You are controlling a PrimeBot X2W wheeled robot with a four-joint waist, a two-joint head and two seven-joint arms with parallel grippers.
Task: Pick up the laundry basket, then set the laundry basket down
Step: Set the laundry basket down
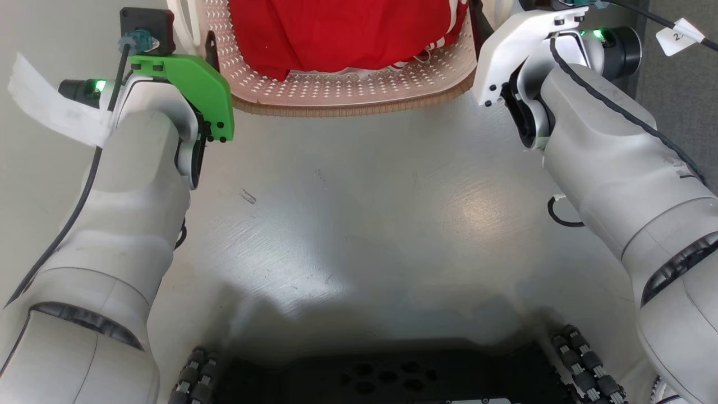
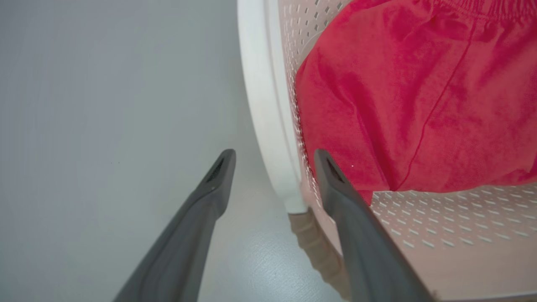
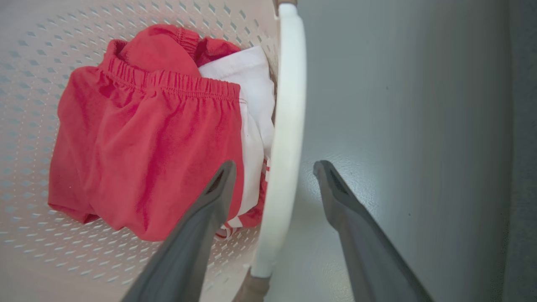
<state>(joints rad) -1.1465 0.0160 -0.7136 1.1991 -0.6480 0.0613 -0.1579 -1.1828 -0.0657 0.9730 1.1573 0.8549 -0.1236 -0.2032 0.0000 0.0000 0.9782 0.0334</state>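
Apparently just released: cream-white perforated plastic laundry basket, brown rim, sits on the grey floor ahead; left gripper and right gripper both spread open, each straddling a white side handle — next, keep both open, draw away from the handles.

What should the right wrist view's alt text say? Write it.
The right gripper, open, straddles the white handle of the laundry basket: one dark finger inside, one outside over the grey floor. Red shorts and a white garment lie in the basket.
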